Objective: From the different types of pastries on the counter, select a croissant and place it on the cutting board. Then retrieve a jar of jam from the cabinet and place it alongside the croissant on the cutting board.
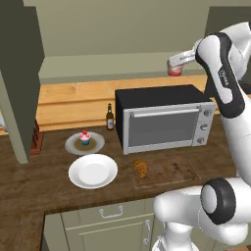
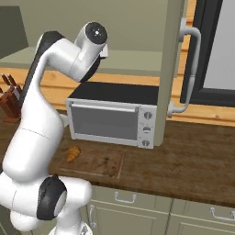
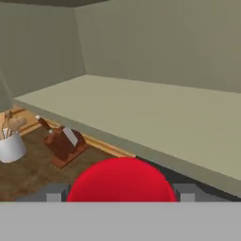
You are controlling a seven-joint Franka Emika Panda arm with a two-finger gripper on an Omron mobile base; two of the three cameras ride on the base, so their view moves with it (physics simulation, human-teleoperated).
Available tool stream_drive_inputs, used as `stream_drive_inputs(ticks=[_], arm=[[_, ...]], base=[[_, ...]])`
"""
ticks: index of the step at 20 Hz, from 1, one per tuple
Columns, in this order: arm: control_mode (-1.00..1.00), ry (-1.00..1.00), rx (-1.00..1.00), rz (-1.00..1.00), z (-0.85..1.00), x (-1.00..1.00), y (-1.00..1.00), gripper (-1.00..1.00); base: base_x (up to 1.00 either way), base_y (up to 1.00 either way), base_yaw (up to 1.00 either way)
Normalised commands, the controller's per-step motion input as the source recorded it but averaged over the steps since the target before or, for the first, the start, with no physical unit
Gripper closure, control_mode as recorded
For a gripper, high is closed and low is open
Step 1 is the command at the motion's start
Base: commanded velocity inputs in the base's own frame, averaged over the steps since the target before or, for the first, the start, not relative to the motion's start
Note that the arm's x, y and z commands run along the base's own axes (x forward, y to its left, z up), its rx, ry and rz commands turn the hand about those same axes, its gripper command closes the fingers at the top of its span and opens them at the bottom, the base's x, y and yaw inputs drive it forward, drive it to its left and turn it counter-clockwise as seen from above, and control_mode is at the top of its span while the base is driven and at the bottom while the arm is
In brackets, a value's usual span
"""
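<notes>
Gripping the jar of jam (image 3: 122, 181), as far as we can judge: the jaws sit on either side of its red lid in the hand view, and the left base view shows the jar (image 1: 174, 70) at the gripper (image 1: 175, 62), up in front of the cabinet (image 3: 155, 113) shelf and above the toaster oven (image 1: 164, 117). So jaws closed on the jar; contact at the pads itself is hidden.

Croissant (image 1: 141, 168) already lies on the left end of the cutting board (image 1: 171, 169), so we're in step two, carrying the jam out of the cabinet.

Next move as we read it: bring the jar forward past the oven's front edge, then down to the bare board to the right of the croissant. Keep it upright, set it beside the pastry, not on it.

Cupcake (image 1: 85, 138) stays on its plate (image 1: 73, 145), well left on the counter (image 1: 29, 181); not our concern. Open cabinet door (image 2: 172, 69) is close on the right, so watch the swing.
</notes>
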Motion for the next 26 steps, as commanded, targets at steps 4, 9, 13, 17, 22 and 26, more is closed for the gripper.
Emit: stream_drive_inputs(ticks=[4,9,13,17,22,26], arm=[[-1.0,-0.01,-0.09,0.35,-0.14,-1.0,-0.06,1.0],[-1.0,-0.13,0.0,0.38,-0.66,-0.9,0.04,1.0],[-1.0,-0.22,0.14,0.31,-0.97,-0.65,0.18,1.0],[-1.0,-0.2,0.14,0.17,-1.0,-0.38,0.47,1.0],[-1.0,-0.11,0.11,0.13,-1.0,-0.09,0.4,1.0],[-1.0,0.0,0.05,0.1,-0.63,-0.03,0.01,1.0]], base=[[0.0,0.0,0.0],[0.0,0.0,0.0],[0.0,0.0,0.0],[0.0,0.0,0.0],[0.0,0.0,0.0],[0.0,0.0,0.0]])
